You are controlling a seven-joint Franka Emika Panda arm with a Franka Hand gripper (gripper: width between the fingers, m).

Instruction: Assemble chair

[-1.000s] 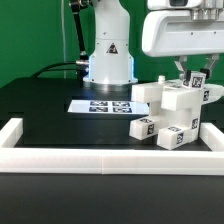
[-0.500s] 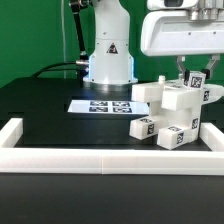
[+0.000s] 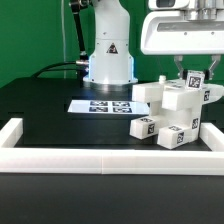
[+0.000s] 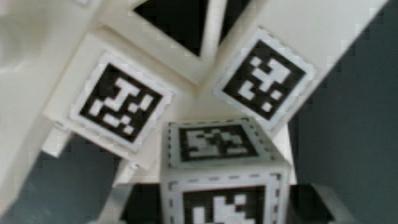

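Observation:
The chair parts (image 3: pixel 168 108) are white blocky pieces with black-and-white tags, clustered at the exterior view's right against the border rail. My gripper (image 3: pixel 192 72) hangs straight down over the far right of the cluster. Its fingers sit on either side of a small tagged white chair piece (image 3: pixel 197 79) at the top of the cluster. In the wrist view that tagged piece (image 4: pixel 221 190) fills the space between my two dark fingers, and my gripper (image 4: pixel 217 205) is shut on it. Behind it stand tagged slotted panels (image 4: pixel 118 100). How the pieces join is hidden.
The marker board (image 3: pixel 100 105) lies flat on the black table in front of the arm's white base (image 3: pixel 108 58). A low white border rail (image 3: pixel 100 157) runs along the front and up both sides. A green wall stands behind.

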